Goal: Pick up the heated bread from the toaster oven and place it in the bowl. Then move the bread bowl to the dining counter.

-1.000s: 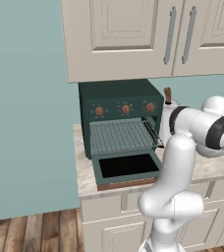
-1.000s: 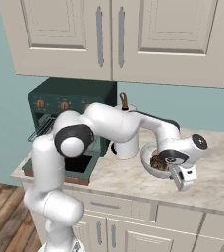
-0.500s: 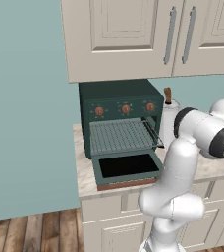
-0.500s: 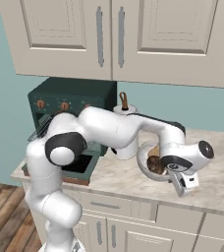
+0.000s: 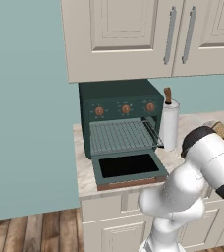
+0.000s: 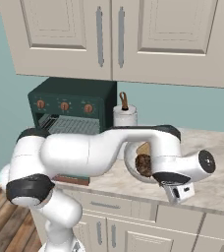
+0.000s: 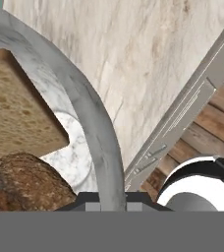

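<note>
The bread (image 7: 20,128) is already in the bowl (image 6: 131,165), so the first half of the task looks done; what is left is carrying the bowl to the dining counter. The toaster oven (image 5: 121,123) stands at the counter's left end with its door dropped open and its rack bare. The bowl sits further right on the marbled counter (image 6: 217,187), near its front edge, beside a white canister (image 6: 125,118). In the hand view the gripper (image 7: 106,199) is nearly closed with the bowl's thick rim (image 7: 92,128) running between its fingertips, so it appears to grip the rim. Since a second ago the forearm and hand have swung further right and lower along the front edge, and the bowl seems to have shifted slightly to the left.
</note>
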{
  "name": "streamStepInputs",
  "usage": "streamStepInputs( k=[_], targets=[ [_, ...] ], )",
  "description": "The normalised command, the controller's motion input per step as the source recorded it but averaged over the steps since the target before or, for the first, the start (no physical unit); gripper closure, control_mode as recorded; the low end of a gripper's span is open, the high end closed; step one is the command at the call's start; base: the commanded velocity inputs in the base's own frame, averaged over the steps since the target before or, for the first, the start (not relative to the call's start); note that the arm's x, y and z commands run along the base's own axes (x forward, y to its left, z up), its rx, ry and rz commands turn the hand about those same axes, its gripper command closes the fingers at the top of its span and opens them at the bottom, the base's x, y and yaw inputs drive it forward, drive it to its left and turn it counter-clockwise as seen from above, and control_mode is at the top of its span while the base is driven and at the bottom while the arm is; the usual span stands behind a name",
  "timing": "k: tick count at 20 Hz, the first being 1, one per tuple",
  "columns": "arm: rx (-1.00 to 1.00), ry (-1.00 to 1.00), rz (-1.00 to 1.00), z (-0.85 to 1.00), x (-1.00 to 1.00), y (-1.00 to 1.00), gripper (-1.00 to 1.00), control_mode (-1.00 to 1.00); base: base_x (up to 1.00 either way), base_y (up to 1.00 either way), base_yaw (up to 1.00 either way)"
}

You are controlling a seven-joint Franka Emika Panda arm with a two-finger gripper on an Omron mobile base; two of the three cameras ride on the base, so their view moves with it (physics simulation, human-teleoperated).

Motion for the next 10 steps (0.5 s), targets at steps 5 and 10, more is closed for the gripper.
streamStepInputs(
  k=[5, 10],
  targets=[
    [-0.06, 0.05, -0.04, 0.46, -0.19, 0.87, 1.00, -1.00, 0.00, 0.00, 0.00],
    [-0.06, 0.05, -0.11, 0.37, 0.00, 0.80, 1.00, -1.00, 0.00, 0.00, 0.00]
  ],
)
